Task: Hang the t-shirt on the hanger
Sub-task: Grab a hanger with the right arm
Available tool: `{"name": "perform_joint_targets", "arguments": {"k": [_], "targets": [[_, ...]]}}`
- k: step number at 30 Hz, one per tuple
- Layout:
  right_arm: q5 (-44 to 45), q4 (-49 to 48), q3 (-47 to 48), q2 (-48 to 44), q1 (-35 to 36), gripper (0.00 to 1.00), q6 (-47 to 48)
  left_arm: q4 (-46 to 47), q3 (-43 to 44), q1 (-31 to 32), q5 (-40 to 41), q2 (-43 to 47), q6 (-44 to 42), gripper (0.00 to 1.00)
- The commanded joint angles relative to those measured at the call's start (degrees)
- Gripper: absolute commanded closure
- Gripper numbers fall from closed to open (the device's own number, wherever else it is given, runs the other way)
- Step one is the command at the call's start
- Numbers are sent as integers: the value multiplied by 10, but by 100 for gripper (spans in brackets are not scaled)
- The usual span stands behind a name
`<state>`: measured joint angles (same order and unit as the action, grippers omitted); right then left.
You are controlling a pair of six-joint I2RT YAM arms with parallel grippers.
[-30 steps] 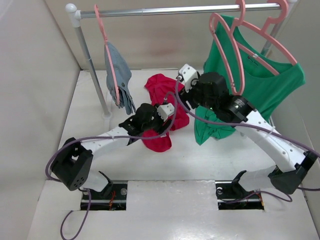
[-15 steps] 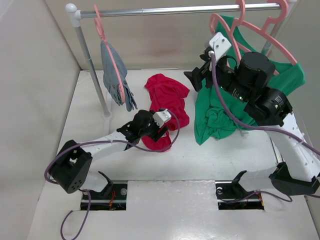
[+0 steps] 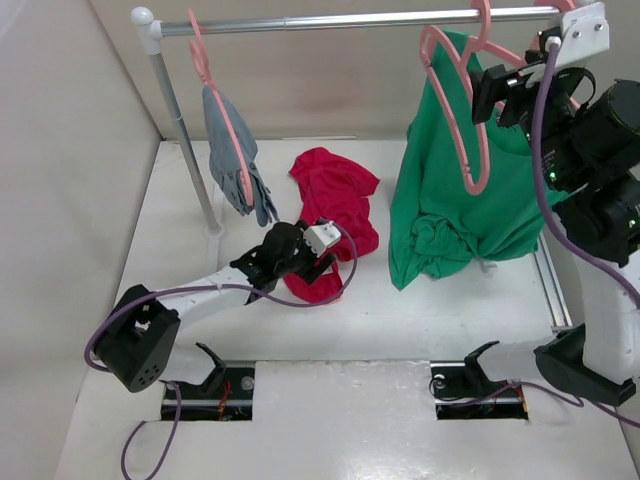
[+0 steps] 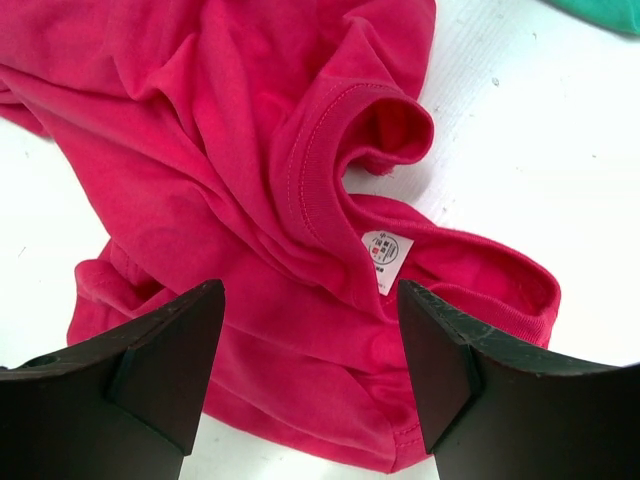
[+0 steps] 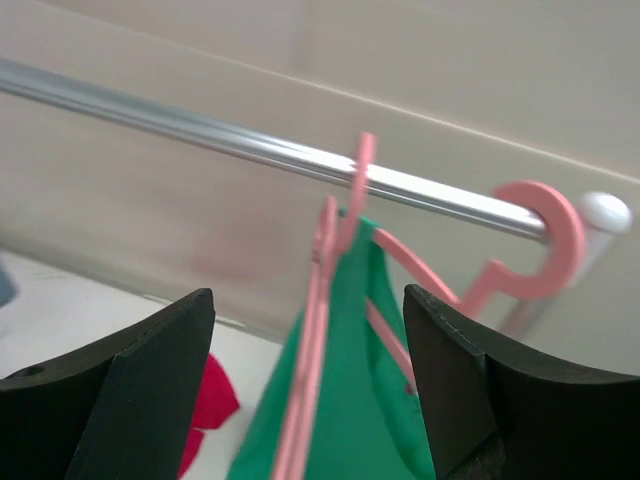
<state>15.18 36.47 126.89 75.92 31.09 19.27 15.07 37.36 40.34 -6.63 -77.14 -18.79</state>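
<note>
White matte table [image 3: 420, 320], crimson t-shirt [image 3: 335, 195] crumpled in a heap near the middle, collar folded over, white neck label [image 4: 386, 250] face up, clothes-rack post [image 3: 190, 150] standing back left, metal rail [image 3: 552, 290] along right edge, two arm base mounts [image 3: 208, 390] at near edge.

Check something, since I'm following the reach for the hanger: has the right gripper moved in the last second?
Yes. The right gripper has gone up and rightward, from beside the t-shirt to just under the rail, near its right end.
</note>
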Motion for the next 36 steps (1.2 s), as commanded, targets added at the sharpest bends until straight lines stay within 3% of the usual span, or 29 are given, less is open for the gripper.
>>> {"name": "perform_joint_targets", "arguments": {"k": [1, 12, 16, 19, 20, 26, 27, 36], "targets": [[28, 38, 9, 27, -40, 19, -19, 26, -9, -2, -6, 26, -12, 33], [-135, 26, -23, 72, -160, 19, -56, 37, -20, -2, -6, 38, -23, 33], [-176, 3, -46, 77, -175, 32, -56, 37, -20, -2, -6, 38, -23, 33], [-207, 3, -52, 78, -175, 48, -56, 37, -20, -2, -6, 38, -23, 33], [-212, -3, -59, 78, -175, 57, -56, 37, -20, -2, -6, 38, -23, 33], [-238, -9, -83, 66, -186, 88, -56, 44, -26, -2, 0, 38, -23, 33], [-244, -9, -91, 60, -186, 99, -56, 49, -26, -2, 6, 38, -23, 33], [-346, -53, -98, 55, -190, 100, -42, 54, -10, -2, 6, 31, -28, 36]]}}
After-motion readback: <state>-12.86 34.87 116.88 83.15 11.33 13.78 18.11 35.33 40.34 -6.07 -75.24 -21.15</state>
